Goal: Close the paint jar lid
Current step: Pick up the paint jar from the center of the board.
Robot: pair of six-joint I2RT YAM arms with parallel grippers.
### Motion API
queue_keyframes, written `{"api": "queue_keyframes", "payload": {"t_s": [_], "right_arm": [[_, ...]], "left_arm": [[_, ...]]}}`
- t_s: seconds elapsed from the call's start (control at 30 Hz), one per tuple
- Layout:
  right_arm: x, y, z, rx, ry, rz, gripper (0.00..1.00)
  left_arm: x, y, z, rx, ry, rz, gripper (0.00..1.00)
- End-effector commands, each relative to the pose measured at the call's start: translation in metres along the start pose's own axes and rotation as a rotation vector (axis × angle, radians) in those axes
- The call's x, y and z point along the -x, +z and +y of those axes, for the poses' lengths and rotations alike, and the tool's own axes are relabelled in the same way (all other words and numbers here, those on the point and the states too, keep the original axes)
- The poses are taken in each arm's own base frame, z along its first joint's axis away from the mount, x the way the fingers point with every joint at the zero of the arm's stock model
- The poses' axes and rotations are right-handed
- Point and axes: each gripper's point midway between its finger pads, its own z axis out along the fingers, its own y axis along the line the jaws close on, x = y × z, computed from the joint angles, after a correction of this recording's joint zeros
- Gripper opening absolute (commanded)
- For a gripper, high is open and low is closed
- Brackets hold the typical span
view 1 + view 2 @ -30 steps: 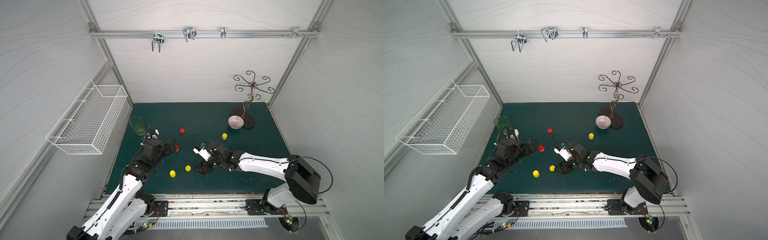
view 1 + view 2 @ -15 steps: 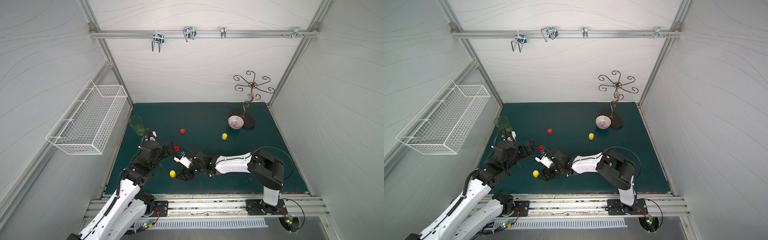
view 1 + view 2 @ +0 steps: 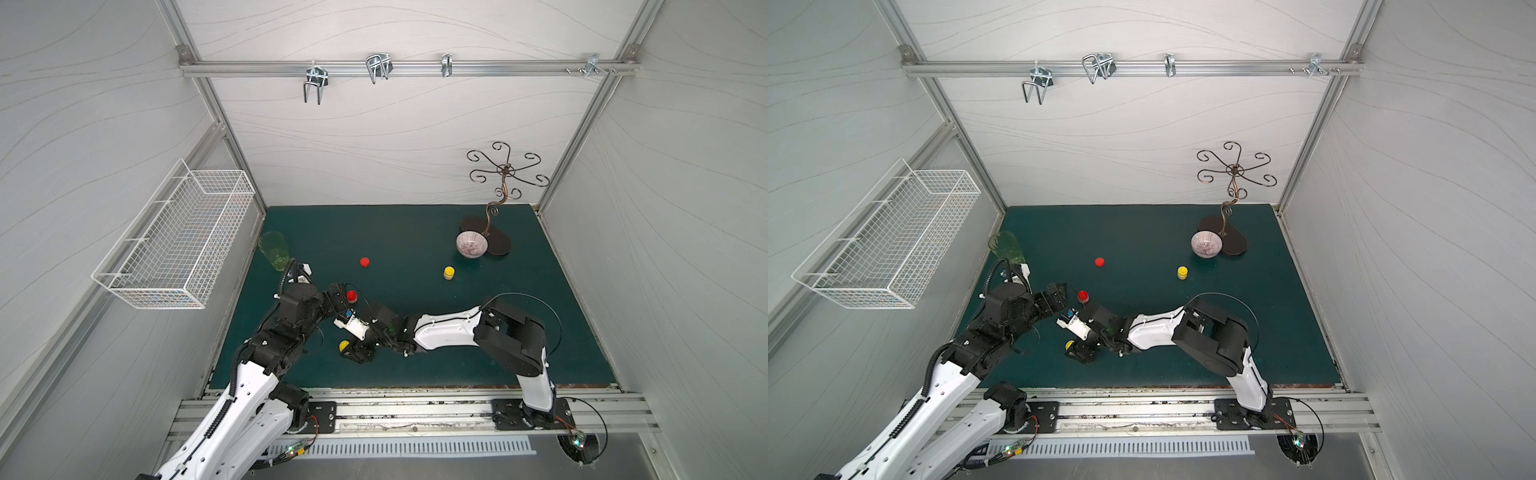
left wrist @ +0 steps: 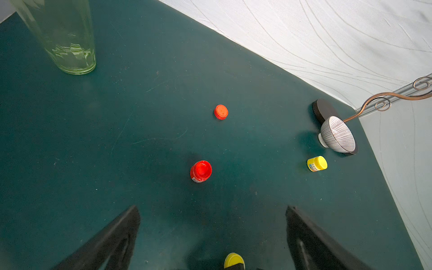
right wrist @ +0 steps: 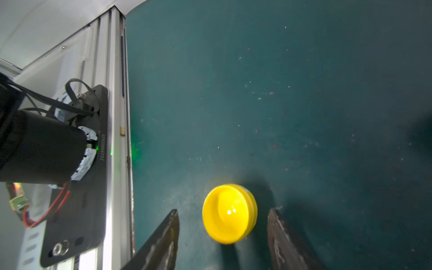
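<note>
Pickup is the step we judge to be in hand. On the green mat (image 3: 415, 232) the left gripper (image 4: 212, 208) hangs spread wide, holding nothing, just short of the small red jar (image 4: 200, 171), whose glossy top looks uncapped to us. The right gripper (image 5: 223, 211) sits low toward the front of the mat, jaws partly apart on either side of a small yellow jar (image 5: 229, 215). We see mat between the jar and the fingers (image 5: 163, 233) on both sides, so nothing is gripped yet. Next, we think, the jaws must meet the jar's sides evenly and hold it level for a lid. Another yellow jar (image 3: 448, 272) stands well apart near the bowl (image 3: 471, 244), though we cannot tell whether that jar is open. The jar between the fingers is bright and shiny, with a hollow top and a smooth rim. A red lid (image 3: 364, 262) lies loose farther back.
</note>
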Motion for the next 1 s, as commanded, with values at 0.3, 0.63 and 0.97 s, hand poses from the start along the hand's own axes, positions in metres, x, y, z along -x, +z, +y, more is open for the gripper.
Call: {"api": "queue_keyframes", "payload": {"t_s": [0.3,0.63,0.97], "right_arm": [[-0.0130,0.0138,-0.0014,-0.026,-0.027,0.046,0.54],[-0.0131,0.0160,-0.0013,-0.032,-0.026,0.049,0.32],[-0.0078,0.0101,-0.0047,-0.062,-0.021,0.012,0.26]], "left_arm": [[0.0119,-0.0053,-0.0059,-0.025,0.004,-0.043,1.00],[0.0110,-0.0056,-0.0041,-0.021,0.006,-0.045,1.00],[0.0125,-0.0077,-0.0052,-0.035,0.006,-0.060,1.00]]}}
